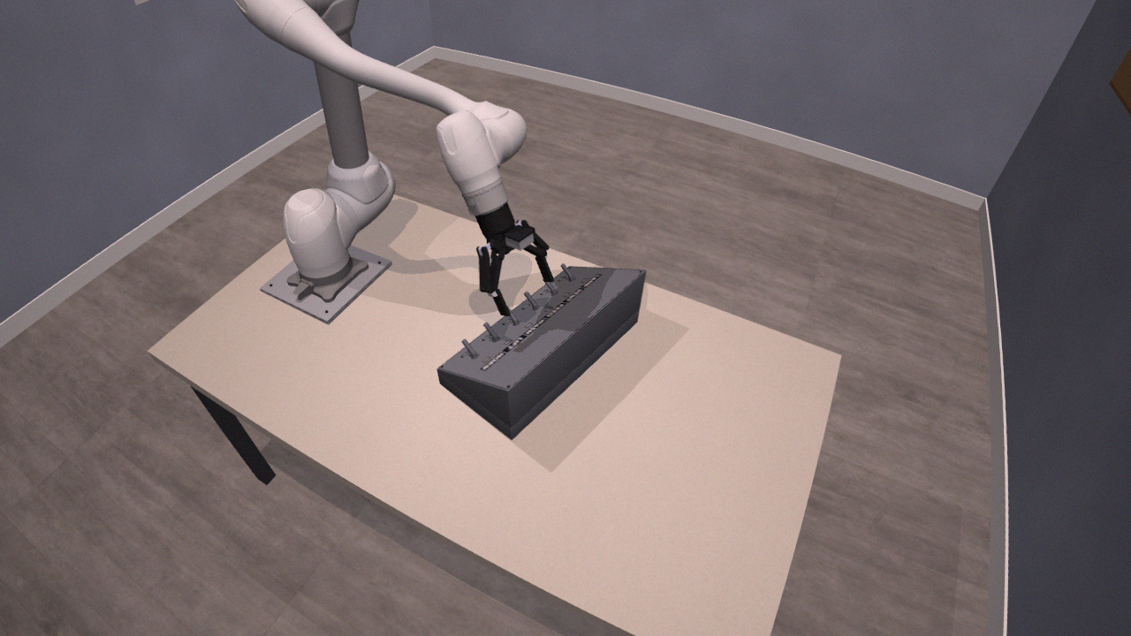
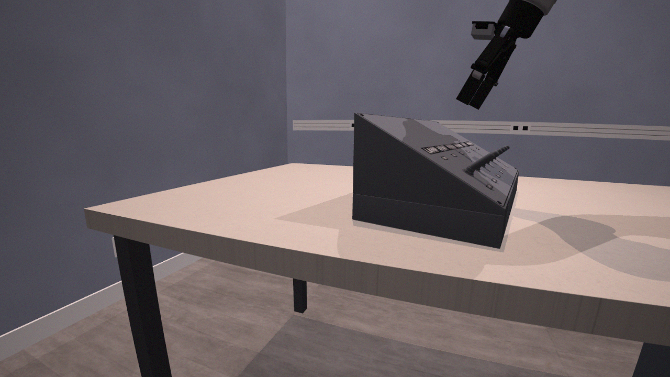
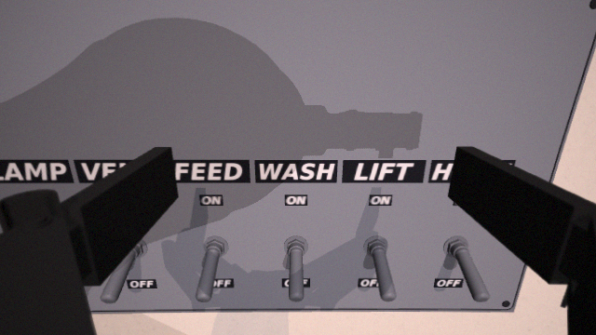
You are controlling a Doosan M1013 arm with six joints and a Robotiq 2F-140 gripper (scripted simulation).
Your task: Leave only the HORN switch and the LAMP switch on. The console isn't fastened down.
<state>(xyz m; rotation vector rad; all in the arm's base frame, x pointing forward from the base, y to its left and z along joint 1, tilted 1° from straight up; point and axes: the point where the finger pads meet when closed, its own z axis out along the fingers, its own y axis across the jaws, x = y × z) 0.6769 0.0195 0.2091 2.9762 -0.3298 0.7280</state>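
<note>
The dark grey console (image 1: pixel 545 348) stands at an angle on the table; it also shows in the side view (image 2: pixel 431 183). The wrist view shows its labels LAMP (image 3: pixel 34 171), FEED, WASH, LIFT and, partly hidden, VENT and HORN. The VENT lever (image 3: pixel 118 274), FEED lever (image 3: pixel 209 270), WASH lever (image 3: pixel 295 267), LIFT lever (image 3: pixel 382 267) and HORN lever (image 3: pixel 466 267) all lean toward OFF. The LAMP lever is hidden behind my left finger. My gripper (image 1: pixel 521 291) is open and empty, hovering above the row of levers (image 2: pixel 487 161), with its fingers spread in the wrist view (image 3: pixel 312 186).
The console sits near the middle of a beige table (image 1: pixel 505 442). The arm's base (image 1: pixel 328 276) is bolted midway along the table's left short end.
</note>
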